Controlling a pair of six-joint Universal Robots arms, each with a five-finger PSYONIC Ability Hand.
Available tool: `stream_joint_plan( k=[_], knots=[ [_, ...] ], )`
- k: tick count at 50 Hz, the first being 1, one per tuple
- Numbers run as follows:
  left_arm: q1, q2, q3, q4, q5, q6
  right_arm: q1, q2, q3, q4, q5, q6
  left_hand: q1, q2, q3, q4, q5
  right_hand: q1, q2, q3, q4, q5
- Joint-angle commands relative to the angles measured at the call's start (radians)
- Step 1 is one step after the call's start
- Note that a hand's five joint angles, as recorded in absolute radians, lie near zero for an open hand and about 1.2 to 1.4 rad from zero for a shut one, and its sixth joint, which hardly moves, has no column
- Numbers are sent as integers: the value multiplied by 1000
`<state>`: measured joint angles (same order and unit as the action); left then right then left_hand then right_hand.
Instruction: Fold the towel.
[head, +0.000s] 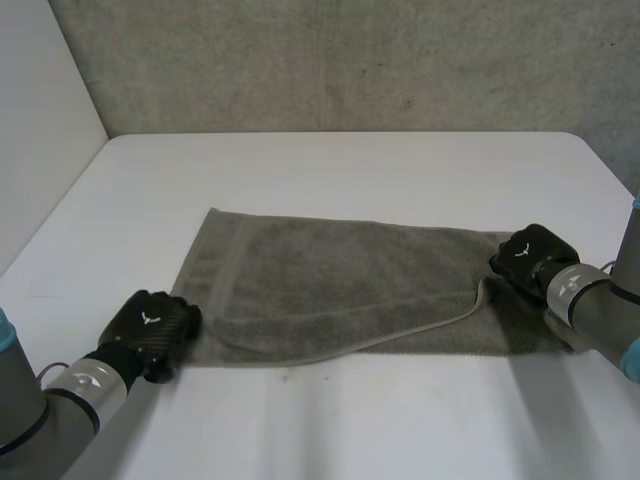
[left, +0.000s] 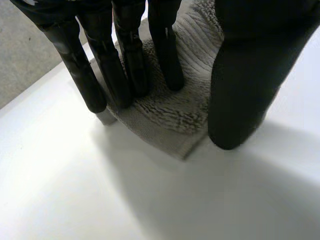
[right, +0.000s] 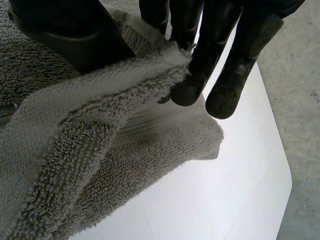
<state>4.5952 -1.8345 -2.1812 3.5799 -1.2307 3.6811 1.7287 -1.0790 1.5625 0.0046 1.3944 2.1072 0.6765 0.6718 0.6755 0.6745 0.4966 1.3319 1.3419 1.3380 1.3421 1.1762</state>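
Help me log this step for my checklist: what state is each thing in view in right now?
towel: spread out on the table, with an edge at its right end raised off the layer beneath.
left hand: open, straight fingers resting on the towel's near left corner.
right hand: shut on the towel, pinching the raised edge between thumb and fingers.

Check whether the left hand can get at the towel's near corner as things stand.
Probably yes: the left hand is at that corner of the towel, fingers on the cloth, thumb beside its edge, nothing between.
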Motion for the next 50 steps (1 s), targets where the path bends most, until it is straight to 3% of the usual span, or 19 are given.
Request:
stream_joint_plan(
  k=[1,8,19,36,42,50],
  knots=[
    [1,11,-19,-3,0,3,0,4,4,0,2,-1,33,38,34,35,39,64,54,58,54,45],
    [2,4,-6,2,0,2,11,11,5,0,3,-1,59,64,60,61,65,64,54,58,54,45],
    [-1,-37,44,16,0,2,14,17,7,-2,3,-1,312,317,313,314,317,64,54,58,54,45],
    [-1,-66,60,59,0,3,15,25,7,-2,3,-3,297,302,298,299,303,64,54,58,54,45],
    [-2,-71,72,60,2,2,15,28,8,-2,3,-3,660,665,661,662,666,64,54,58,54,45],
    [-7,-72,99,63,0,-4,15,28,8,-2,3,-3,720,724,721,722,725,64,54,58,54,45]
  ],
)
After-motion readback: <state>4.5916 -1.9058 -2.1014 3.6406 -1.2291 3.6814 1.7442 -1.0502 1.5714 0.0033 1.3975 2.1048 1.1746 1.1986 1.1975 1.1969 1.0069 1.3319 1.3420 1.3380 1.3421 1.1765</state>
